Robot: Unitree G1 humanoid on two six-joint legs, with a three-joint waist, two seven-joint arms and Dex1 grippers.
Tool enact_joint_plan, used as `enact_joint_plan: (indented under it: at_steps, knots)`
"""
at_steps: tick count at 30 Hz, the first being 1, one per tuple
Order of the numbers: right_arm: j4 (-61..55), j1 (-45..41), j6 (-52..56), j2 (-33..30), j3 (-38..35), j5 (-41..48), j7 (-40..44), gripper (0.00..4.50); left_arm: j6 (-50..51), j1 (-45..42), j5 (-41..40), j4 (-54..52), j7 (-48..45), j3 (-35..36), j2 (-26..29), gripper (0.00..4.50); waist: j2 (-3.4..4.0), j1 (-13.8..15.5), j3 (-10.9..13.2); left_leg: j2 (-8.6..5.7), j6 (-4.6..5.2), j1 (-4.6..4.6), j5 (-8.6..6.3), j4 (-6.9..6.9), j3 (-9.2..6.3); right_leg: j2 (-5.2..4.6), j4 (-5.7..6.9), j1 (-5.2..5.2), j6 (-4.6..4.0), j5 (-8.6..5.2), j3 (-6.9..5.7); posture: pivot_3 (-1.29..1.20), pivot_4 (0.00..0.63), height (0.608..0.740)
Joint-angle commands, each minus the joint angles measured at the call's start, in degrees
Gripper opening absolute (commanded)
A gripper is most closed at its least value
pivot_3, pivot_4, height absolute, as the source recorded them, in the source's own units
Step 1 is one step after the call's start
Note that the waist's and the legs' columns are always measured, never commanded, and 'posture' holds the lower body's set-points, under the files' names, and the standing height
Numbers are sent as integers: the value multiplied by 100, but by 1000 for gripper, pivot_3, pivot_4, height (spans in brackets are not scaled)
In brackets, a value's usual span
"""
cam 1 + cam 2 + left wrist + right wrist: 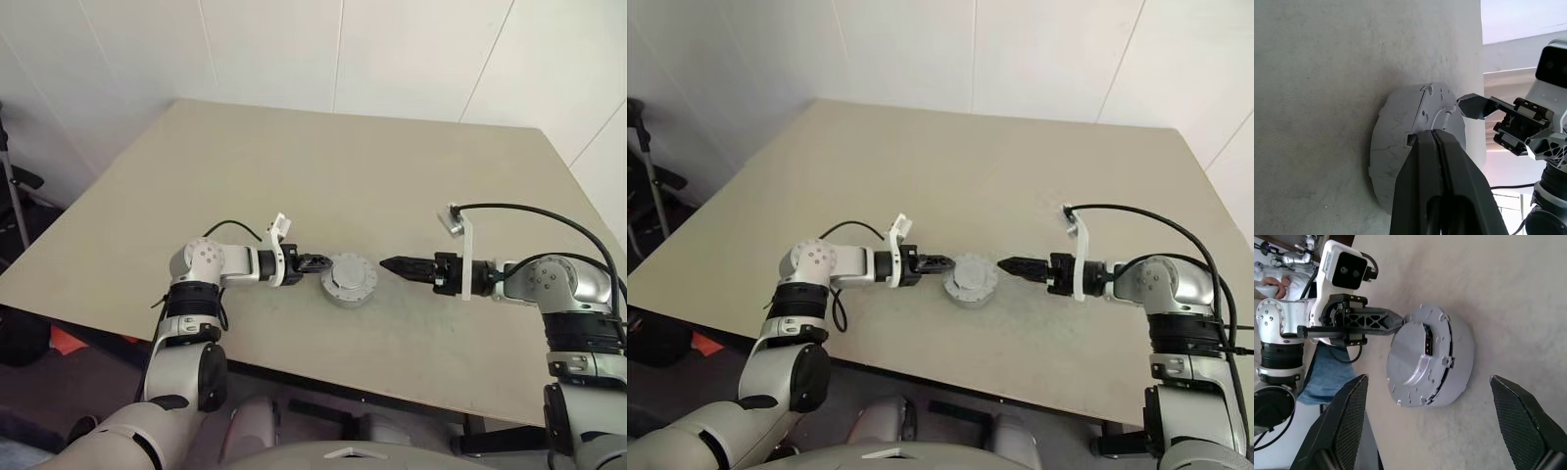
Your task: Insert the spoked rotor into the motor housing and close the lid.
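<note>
While its two black fingers are pressed together, the left gripper (323,262) touches the side of the short round silver-grey metal motor housing (349,281), which sits on the beige table (294,166) with its plain grey round lid (1413,352) closed. The right gripper (389,263), fingers spread wide, is just beside the housing, apart from it.

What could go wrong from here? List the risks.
1. The shut left gripper touches the closed motor housing; pushing could slide it across the table.
2. The lid looks closed, but a poor seat could let it lift.
3. The open right gripper sits close and could bump it.
</note>
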Motion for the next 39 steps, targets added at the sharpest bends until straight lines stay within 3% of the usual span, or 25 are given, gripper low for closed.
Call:
enact_joint_plan:
  at_steps: [1,16,32,39]
  knots:
    - [-332,46,298,63,-206,339,-34,4480,-70,-25,36,12,-20,0,56,0,0,-2,0,0,0,0,0,0,0,0,0,0,0,0,0,0,0,740]
    - [-183,-212,228,1065,-386,173,-1007,4480,-222,-92,39,137,2,20,152,0,-1,-46,-1,12,-59,40,36,-50,5,4,-12,1,11,1,-8,0,0,740]
    - [-225,246,45,271,116,-23,-660,4480,-175,-53,-24,29,37,46,91,0,1,96,-2,10,-57,46,35,-84,6,9,-41,14,11,2,-11,0,0,740]
    - [-405,450,192,257,149,90,-671,4480,-144,-28,-46,-13,14,30,62,0,1,117,-4,8,-54,48,34,-84,4,9,-42,23,11,2,-10,0,0,740]
